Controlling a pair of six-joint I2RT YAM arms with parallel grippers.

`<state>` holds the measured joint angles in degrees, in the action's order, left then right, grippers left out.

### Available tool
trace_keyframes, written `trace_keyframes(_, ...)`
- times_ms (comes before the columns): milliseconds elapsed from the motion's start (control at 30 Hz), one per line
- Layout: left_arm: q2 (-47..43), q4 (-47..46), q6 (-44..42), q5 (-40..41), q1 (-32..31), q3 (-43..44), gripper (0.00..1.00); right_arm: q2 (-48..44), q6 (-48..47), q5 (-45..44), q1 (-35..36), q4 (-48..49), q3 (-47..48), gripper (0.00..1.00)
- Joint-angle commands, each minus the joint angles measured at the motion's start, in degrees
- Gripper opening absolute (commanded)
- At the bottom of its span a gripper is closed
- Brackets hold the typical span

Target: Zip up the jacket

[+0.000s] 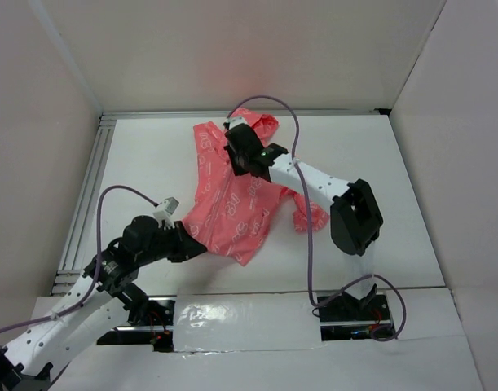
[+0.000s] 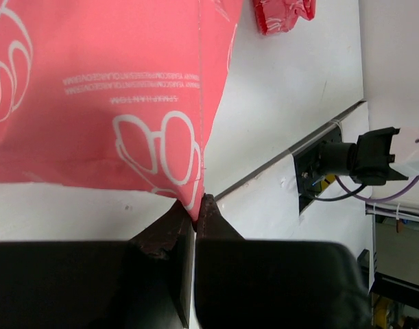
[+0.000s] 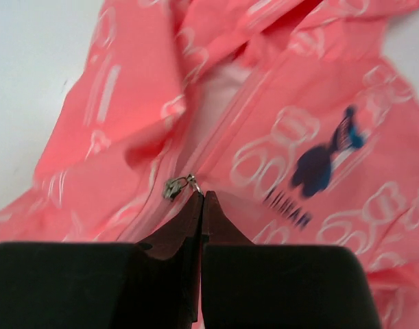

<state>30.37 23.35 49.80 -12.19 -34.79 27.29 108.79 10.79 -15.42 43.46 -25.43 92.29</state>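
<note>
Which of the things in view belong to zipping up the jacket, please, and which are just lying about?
Job: jacket, zipper pull, left end effector gripping it, right end effector on the pull.
Idle: purple cables, table.

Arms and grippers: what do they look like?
The left arm and right arm have white tubular links, black joint housings and trailing lilac cables. The left gripper and right gripper carry dark, wedge-shaped fingers. A green light glows on the right wrist.

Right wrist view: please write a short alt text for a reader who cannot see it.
The right gripper, shut, pinches the metal zipper pull partway up a coral-pink jacket. Above the pull the front lies open on pale lining; a dark blue emblem sits toward the picture's right.
</note>
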Motion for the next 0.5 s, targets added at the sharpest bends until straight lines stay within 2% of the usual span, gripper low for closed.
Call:
trace_keyframes(0, -2.06, 7.66, 0.38, -4.51, -0.46, 2.59, 0.0, 3.78, -2.52, -3.92, -5.04, 1.7, 8.23, 0.0)
trace_keyframes(200, -3.12, 13.46, 0.38, -3.99, -0.46, 6.99, 0.0, 11.78, -3.14, -2.69, -10.23, 0.29, 16.59, 0.0)
trace_keyframes(467, -6.55, 20.67, 0.91, -3.99, -0.46, 9.8, 0.0, 16.98, -2.61, -2.07, -17.17, -1.82, 24.24, 0.0)
